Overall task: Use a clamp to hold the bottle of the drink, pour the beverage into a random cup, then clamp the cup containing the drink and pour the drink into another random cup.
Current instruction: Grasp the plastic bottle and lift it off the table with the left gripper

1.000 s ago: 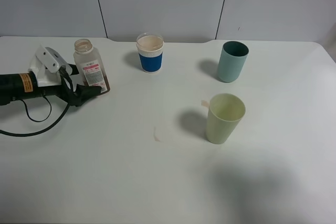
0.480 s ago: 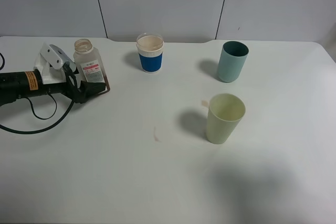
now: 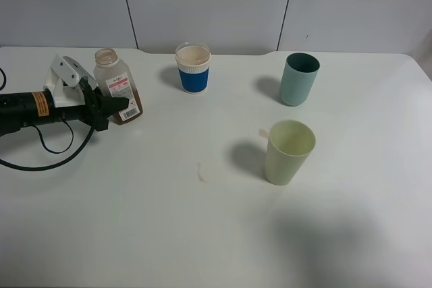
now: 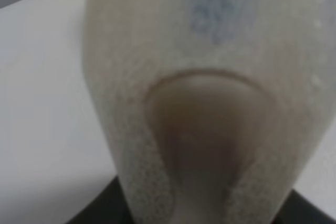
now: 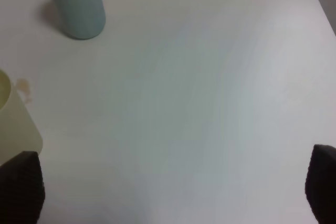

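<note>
The clear drink bottle (image 3: 116, 86), open-topped with a red-and-white label and brown drink at the bottom, leans slightly at the far left. My left gripper (image 3: 113, 106) is shut on its lower body. The bottle fills the left wrist view (image 4: 210, 77). Three cups stand upright: a blue cup with a white rim (image 3: 193, 69), a teal cup (image 3: 299, 79) and a light green cup (image 3: 289, 152). My right gripper (image 5: 170, 192) is open and empty over bare table; it sees the teal cup (image 5: 74, 3) and the light green cup (image 5: 13, 119). It is out of the high view.
The left arm's black cable (image 3: 47, 160) loops on the white table (image 3: 135, 234) at the far left. A small pale stain (image 3: 202, 173) marks the table near the middle. A grey wall runs behind the table's back edge.
The left gripper has closed on the bottle. The bottle has risen a little and tipped, and the brown drink has shifted inside it. The cups have not moved.
</note>
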Available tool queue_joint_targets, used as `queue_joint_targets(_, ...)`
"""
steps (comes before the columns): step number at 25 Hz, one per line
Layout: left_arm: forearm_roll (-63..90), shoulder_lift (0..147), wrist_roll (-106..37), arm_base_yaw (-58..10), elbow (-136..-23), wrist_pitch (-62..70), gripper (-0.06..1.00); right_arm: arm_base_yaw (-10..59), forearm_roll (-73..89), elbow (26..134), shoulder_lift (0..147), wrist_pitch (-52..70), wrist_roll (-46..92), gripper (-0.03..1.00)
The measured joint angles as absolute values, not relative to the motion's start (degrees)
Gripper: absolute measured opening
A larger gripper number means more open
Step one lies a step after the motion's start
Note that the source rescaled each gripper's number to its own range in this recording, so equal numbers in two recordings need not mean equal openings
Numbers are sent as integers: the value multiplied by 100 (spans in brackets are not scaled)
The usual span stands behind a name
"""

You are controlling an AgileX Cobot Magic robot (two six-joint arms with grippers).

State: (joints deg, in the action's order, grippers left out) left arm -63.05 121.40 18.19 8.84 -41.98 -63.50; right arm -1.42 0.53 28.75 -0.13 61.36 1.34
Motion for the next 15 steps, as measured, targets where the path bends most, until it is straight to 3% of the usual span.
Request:
queue_joint_targets(7, -5244, 11997, 1700, 853, -3750, -6413, 1, -142, 53, 2875, -13, 6136, 134, 100)
queue_joint_targets(15, -2129, 11324, 491, 364, -2478, -6666, 1, -142, 53, 2875, -13, 6136, 134, 100)
